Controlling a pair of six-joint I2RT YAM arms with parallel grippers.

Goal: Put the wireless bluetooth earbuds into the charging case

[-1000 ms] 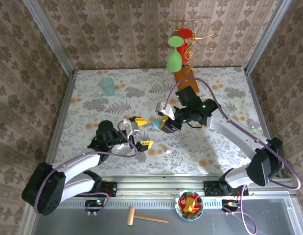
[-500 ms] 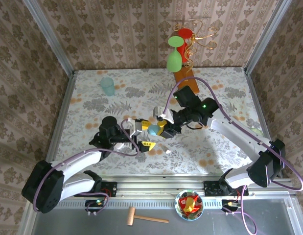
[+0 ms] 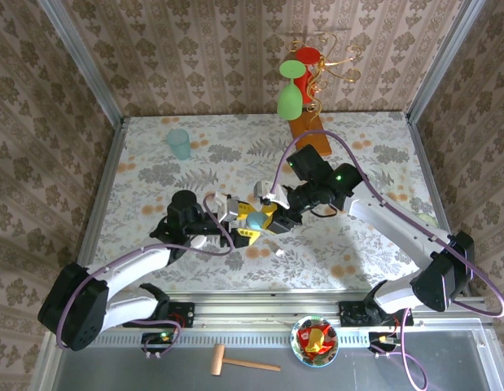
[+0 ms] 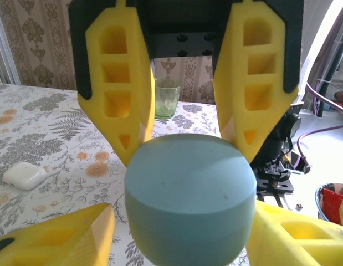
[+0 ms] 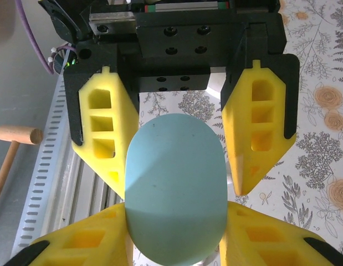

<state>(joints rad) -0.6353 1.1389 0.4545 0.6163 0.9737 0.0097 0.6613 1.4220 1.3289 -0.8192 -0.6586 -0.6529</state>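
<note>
- Right wrist view: right jaws clamped on the pale blue case (image 5: 175,183), held above the floral-clothed bench (image 3: 154,179).
- Left jaws apart, straddling that case from the opposite side.
- White case (image 4: 24,175) lies on the bench; green cup (image 3: 179,143) stands far left.
- Damask wallpaper (image 3: 235,49) lines the walls.

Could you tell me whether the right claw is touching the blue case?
Touching. In the right wrist view, the right claw has its two yellow fingers pressed against both sides of the blue case, with no gap visible.
</note>
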